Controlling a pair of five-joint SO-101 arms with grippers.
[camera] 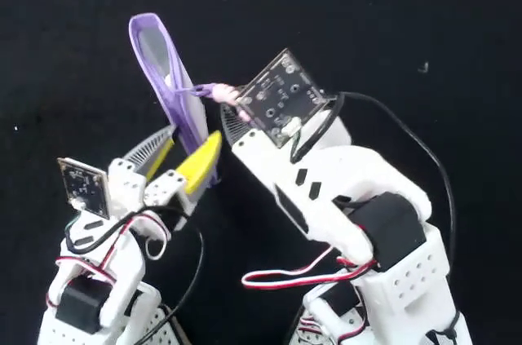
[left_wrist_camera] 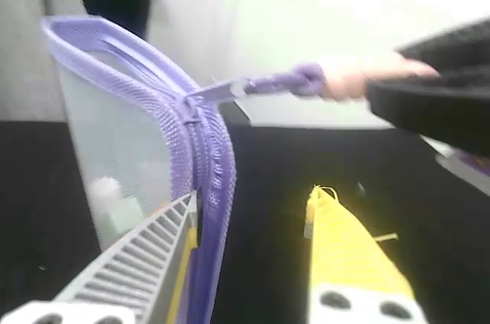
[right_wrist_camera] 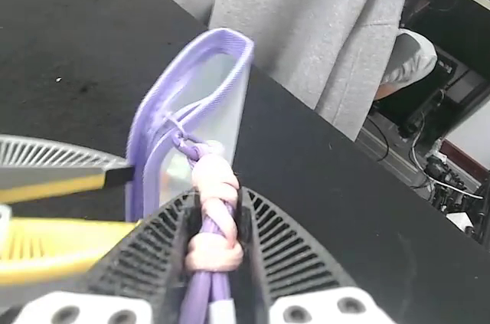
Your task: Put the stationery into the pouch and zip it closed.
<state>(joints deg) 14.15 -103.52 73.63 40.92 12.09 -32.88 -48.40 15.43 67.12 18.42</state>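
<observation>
The purple pouch [camera: 165, 76] with translucent sides hangs above the black table [camera: 391, 51]. Pale stationery [left_wrist_camera: 107, 194] shows through its side. Its zipper slider [left_wrist_camera: 189, 103] sits partway along the top edge, and the far end of the mouth gapes open. My right gripper [camera: 231, 104] is shut on the pink and purple zipper pull cord [right_wrist_camera: 210, 186], which runs taut to the slider. My left gripper [camera: 181, 148] is open around the pouch's near end: the grey ribbed finger [left_wrist_camera: 138, 263] touches the pouch and the yellow finger [left_wrist_camera: 348, 255] stands apart from it.
Black table surface surrounds the pouch on all sides. Both arm bases and their cables [camera: 285, 276] crowd the near edge. A grey curtain [right_wrist_camera: 321, 25] hangs beyond the table's far edge.
</observation>
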